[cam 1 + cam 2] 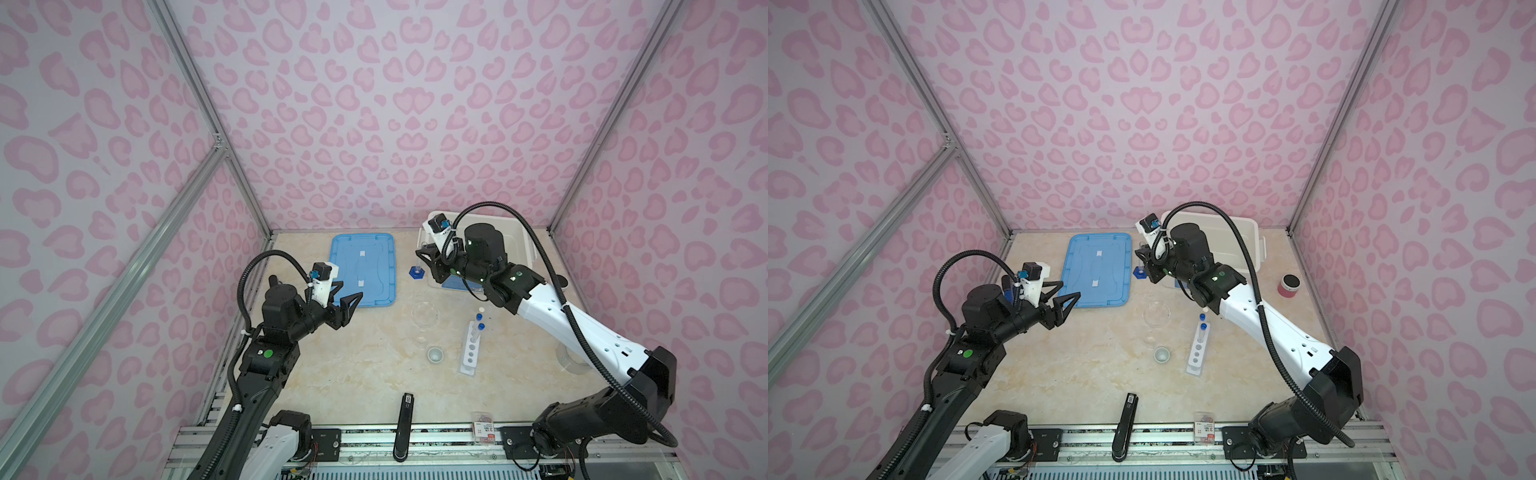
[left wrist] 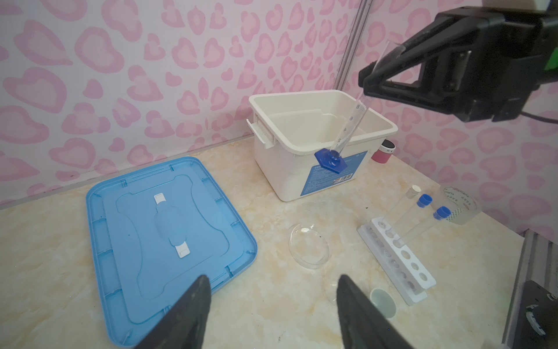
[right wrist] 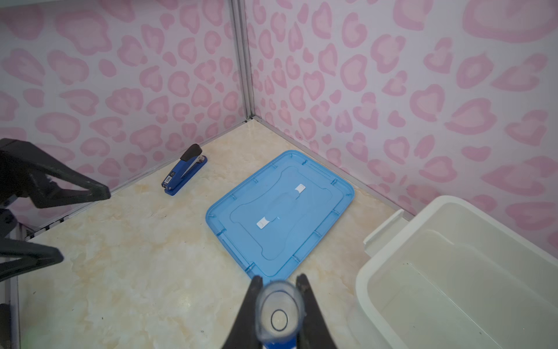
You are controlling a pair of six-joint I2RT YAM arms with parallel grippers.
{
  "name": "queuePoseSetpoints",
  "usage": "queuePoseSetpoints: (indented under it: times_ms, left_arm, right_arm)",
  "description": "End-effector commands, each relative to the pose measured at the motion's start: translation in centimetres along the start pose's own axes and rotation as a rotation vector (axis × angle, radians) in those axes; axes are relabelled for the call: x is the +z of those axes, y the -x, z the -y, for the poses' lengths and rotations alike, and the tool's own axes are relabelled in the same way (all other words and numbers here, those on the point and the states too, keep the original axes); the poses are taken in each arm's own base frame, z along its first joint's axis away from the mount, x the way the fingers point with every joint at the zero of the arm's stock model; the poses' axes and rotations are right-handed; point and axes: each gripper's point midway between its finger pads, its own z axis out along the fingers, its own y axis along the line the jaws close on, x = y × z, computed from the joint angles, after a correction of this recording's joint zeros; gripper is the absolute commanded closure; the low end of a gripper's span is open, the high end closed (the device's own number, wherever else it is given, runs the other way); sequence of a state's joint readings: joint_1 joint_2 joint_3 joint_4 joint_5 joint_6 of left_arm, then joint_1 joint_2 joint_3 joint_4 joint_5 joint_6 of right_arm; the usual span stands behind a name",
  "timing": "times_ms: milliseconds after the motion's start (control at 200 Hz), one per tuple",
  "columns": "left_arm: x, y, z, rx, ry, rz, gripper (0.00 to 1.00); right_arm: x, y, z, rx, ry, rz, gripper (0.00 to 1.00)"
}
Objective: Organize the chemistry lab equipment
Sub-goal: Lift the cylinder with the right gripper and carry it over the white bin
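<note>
1. Clear glass on a blue six-sided foot: a small measuring cylinder (image 2: 348, 127) is clamped near its mouth by the black jaws of the right gripper (image 3: 279, 287) and is held tilted in the air.
2. The cylinder is placed just beside a corner of an open white plastic storage bin (image 2: 326, 93), outside its rim and above the pale marble-look table (image 1: 332, 374). The bin's flat light-blue plastic lid (image 1: 363, 270) is laid on the table beside it.
3. The left gripper (image 1: 351, 289) is held spread wide near the lid's edge, with nothing between its jaws.
4. Laid out on the table are a white holed rack (image 1: 469, 351) with clear blue-capped test tubes (image 2: 407, 216) standing in it, a shallow clear glass dish (image 1: 424, 316) and a tiny pale cup (image 1: 434, 354).
5. The step in hand is judged to be the carrying of the cylinder to the bin, which looks empty.
6. For the next move, the foot needs to be raised clear of the rim, brought over the opening and lowered before the grip is loosened, since dropped glass may crack.
</note>
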State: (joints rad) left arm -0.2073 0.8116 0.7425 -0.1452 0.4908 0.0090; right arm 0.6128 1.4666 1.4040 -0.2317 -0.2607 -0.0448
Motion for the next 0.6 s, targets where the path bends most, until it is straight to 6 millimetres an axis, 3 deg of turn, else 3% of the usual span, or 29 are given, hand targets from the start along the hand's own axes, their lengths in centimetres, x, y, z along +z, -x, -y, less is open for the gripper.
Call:
queuePoseSetpoints:
  times_ms: [0, 60, 95, 310, 440, 595]
  left_arm:
    - [0.0, 0.2, 0.1, 0.047, 0.020, -0.018, 0.34]
    - [0.1, 0.2, 0.3, 0.058, 0.024, -0.023, 0.34]
    - [0.2, 0.2, 0.4, 0.065, 0.025, -0.025, 0.34]
    - [0.8, -0.3, 0.6, 0.071, 0.028, -0.050, 0.34]
    - [1.0, -0.4, 0.5, 0.071, 0.034, -0.058, 0.35]
    - [1.2, -0.5, 0.4, 0.070, 0.039, -0.064, 0.35]
  right_arm:
    - [-0.2, -0.4, 2.0, -0.015, -0.045, -0.053, 0.85]
    - [0.1, -0.7, 3.8, -0.014, -0.086, -0.071, 0.85]
    - [-0.2, 0.7, 4.9, -0.015, -0.111, -0.042, 0.85]
    - [1.7, 0.9, 11.6, 0.009, -0.225, -0.061, 0.85]
    - [3.8, 0.1, 15.0, 0.011, -0.269, -0.097, 0.85]
    - [6.5, -1.6, 17.6, 0.015, -0.301, -0.131, 0.85]
